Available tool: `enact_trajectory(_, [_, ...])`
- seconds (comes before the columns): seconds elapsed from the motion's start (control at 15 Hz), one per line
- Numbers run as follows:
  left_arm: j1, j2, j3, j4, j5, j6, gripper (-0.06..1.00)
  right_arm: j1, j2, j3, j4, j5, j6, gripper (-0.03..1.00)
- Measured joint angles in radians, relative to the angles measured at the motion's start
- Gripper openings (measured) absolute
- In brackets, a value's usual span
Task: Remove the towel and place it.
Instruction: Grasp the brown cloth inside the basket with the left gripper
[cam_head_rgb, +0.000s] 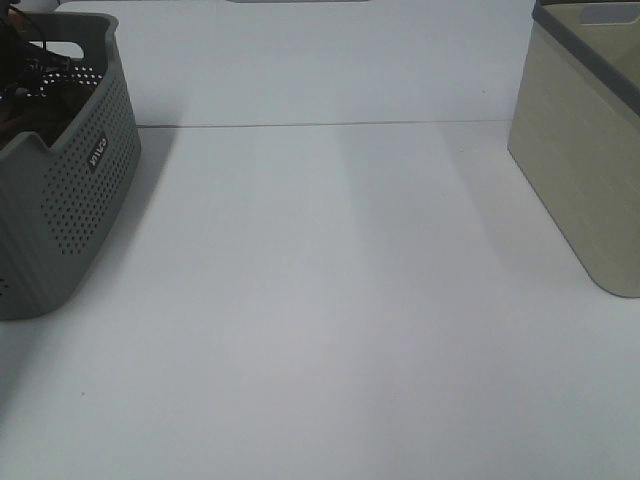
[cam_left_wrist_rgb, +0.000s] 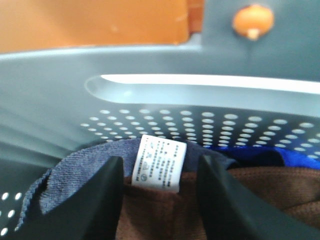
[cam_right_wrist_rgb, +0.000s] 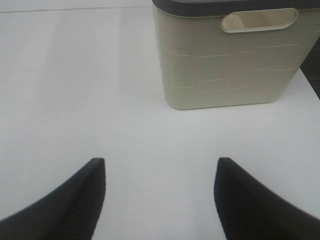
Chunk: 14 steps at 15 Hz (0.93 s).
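Observation:
In the left wrist view the dark reddish-brown towel (cam_left_wrist_rgb: 272, 192) lies inside the grey perforated basket (cam_left_wrist_rgb: 150, 65). Its white tag (cam_left_wrist_rgb: 160, 172) stands up at the corner. My left gripper (cam_left_wrist_rgb: 160, 161) is open, with one finger on each side of the tagged corner, close above the cloth. In the exterior high view the basket (cam_head_rgb: 85, 200) stands at the left edge with dark arm parts (cam_head_rgb: 35, 75) over it; the towel is hidden there. My right gripper (cam_right_wrist_rgb: 160, 165) is open and empty above the bare white table.
A grey-blue cloth (cam_left_wrist_rgb: 60, 177) and a bright blue cloth (cam_left_wrist_rgb: 300, 156) lie beside the towel in the basket. A beige bin with a dark rim (cam_head_rgb: 590, 170) stands at the table's right and shows ahead of the right gripper (cam_right_wrist_rgb: 230, 60). White table (cam_head_rgb: 330, 300) lies between.

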Motion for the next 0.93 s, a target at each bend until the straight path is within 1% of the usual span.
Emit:
enact_trajectory(0.2, [0.000, 0.000, 0.000, 0.015, 0.007, 0.002, 0.40, 0.000, 0.000, 0.000, 0.000, 0.000, 0.000, 0.61])
enact_trajectory(0.4, [0.000, 0.000, 0.000, 0.016, 0.012, 0.021, 0.37, 0.000, 0.000, 0.000, 0.000, 0.000, 0.000, 0.61])
enact_trajectory(0.6, [0.000, 0.000, 0.000, 0.018, 0.014, 0.023, 0.23, 0.000, 0.000, 0.000, 0.000, 0.000, 0.000, 0.61])
enact_trajectory(0.73, [0.000, 0.000, 0.000, 0.021, 0.015, 0.026, 0.18, 0.000, 0.000, 0.000, 0.000, 0.000, 0.000, 0.61])
enact_trajectory(0.8, [0.000, 0.000, 0.000, 0.023, 0.015, 0.026, 0.13, 0.000, 0.000, 0.000, 0.000, 0.000, 0.000, 0.61])
enact_trajectory(0.93, [0.000, 0.000, 0.000, 0.025, 0.023, 0.038, 0.01, 0.000, 0.000, 0.000, 0.000, 0.000, 0.000, 0.61])
